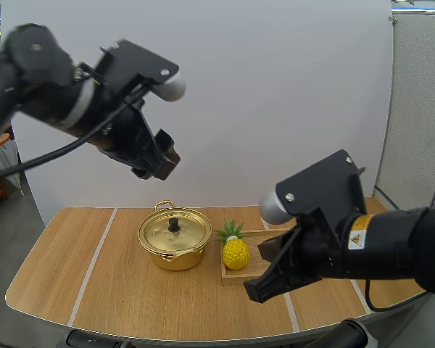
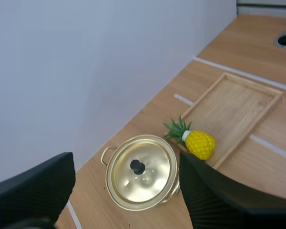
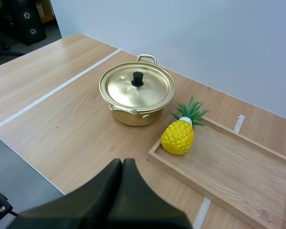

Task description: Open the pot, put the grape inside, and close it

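- the pot stands on the tabletop with its lid on; thin shiny gold metal, likely light and stiff, and slippery on its smooth faces.
- the best hold on the lid looks to be the small black knob at its centre. it stands upright and should suit a pinch from straight above; the dome around it gives no purchase.
- no grape here. the fruit is a yellow toy pineapple with green leaves, resting on the corner of the wooden tray nearest the pot, just beside the pot.
- the pineapple looks rigid and light. its rounded body may roll or squirt out of a pinch, so gripping across its middle seems safer than taking the leaves.
- the left claw hangs high above the pot, fingers spread and empty.
- the right claw hovers over the front of the tabletop near the tray, fingers pressed together on nothing.
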You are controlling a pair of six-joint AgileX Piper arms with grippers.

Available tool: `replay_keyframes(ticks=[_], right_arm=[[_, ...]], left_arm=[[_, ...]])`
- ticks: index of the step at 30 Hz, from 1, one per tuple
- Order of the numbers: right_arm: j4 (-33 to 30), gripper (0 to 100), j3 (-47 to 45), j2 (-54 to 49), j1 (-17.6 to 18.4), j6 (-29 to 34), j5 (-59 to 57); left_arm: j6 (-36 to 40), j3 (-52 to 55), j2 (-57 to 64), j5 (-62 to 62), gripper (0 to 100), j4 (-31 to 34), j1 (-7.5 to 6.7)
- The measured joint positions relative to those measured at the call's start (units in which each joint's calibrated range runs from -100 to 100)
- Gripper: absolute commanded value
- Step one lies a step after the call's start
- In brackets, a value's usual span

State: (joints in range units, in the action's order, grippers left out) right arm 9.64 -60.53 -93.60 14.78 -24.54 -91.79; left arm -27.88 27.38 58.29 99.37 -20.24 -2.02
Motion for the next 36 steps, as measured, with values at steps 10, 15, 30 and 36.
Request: replay_keyframes(ticks=[10, 15, 30, 36], right_arm=[[1.68, 0, 0.0, -3.1, -2.25, 0.0, -0.32], [2.88, 0, 0.0, -4.04, -3.11, 0.0, -0.32], [4.59, 0, -0.26, -5.97, -10.52, 0.0, 2.44], [4.94, 0, -1.84, -5.97, -11.31, 0.0, 8.21]], left_arm=[[2.53, 3.3, 11.78, 0.35, 100, 0.14, 0.0], [3.1, 11.04, 21.76, 0.63, 100, 0.13, 0.0], [6.21, 34.47, 37.86, 0.63, 25, -0.31, 1.55], [6.42, 37.52, 40.56, -6.28, 0, -0.31, 2.22]])
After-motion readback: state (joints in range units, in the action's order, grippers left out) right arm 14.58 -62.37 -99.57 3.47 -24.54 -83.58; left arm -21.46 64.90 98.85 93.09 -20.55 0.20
